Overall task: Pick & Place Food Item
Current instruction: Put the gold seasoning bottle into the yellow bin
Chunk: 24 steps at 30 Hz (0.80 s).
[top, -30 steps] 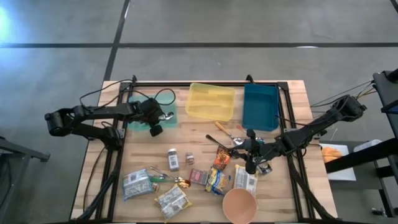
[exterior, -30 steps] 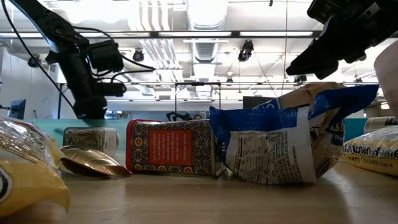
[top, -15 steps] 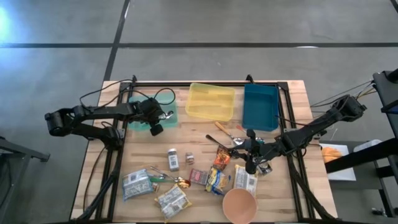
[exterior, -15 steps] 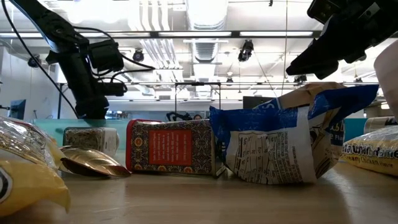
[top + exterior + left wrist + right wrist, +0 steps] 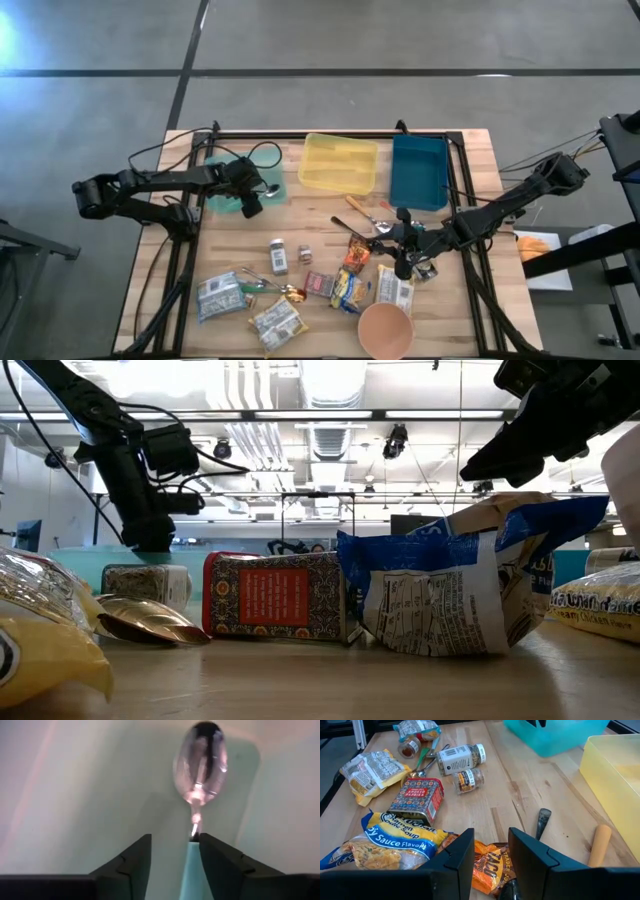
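Wooden planking forms the table [image 5: 470, 160], over whose far-left part the left gripper [image 5: 253, 203] is held, inside the green bin [image 5: 220, 190]. Its jaws are now parted, where a second ago they were closed on a blue-handled metal spoon [image 5: 200, 762]; the spoon is seen lying on the bin's floor just ahead of the fingertips [image 5: 142, 845], its handle end between them but no longer pinched. The release is judged to complete this placement, so the arm is free to be withdrawn for another item. Farther out from that gripper, well toward the table's middle and near side, the scattered food is seen: a spice jar [image 5: 279, 256], a red paprika tin [image 5: 416, 799], a soup packet [image 5: 385, 847] and an orange snack bag [image 5: 490, 862]. Above that snack bag the right gripper [image 5: 491, 851] is held, unchanged, with its fingers partly open and nothing between them. Beyond it, a yellow bin [image 5: 339, 163] and a blue bin [image 5: 420, 170] are set along the far edge.
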{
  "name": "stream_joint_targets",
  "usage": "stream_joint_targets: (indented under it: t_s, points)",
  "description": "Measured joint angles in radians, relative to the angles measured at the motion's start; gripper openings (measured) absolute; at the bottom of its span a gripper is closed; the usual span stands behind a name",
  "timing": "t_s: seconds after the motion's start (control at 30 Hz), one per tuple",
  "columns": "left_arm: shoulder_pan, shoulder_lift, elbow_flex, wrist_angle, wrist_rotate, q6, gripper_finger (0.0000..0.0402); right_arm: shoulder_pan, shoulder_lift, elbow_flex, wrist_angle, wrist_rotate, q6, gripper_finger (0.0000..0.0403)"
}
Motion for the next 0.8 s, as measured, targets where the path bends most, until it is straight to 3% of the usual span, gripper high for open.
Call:
stream_joint_targets:
  t_s: [0.43, 0.6, 0.7, 0.8]
  points:
    - [0.0, 0.0, 0.043, 0.003, -0.04, 0.004, 0.02, 0.0, 0.0, 0.0, 0.0, 0.0, 0.0, 0.0119]
    - [0.0, 0.0, 0.068, -0.006, -0.104, 0.004, 0.0199, 0.0, 0.001, 0.0, 0.0, -0.003, 0.0, 0.0119]
    - [0.0, 0.0, 0.08, -0.017, -0.142, 0.004, 0.0184, 0.0, 0.001, 0.0, -0.001, -0.003, 0.0, 0.0119]
    - [-0.001, 0.0, 0.093, -0.039, -0.142, -0.006, 0.0139, 0.0, 0.001, 0.0, -0.001, -0.002, 0.0, 0.0119]
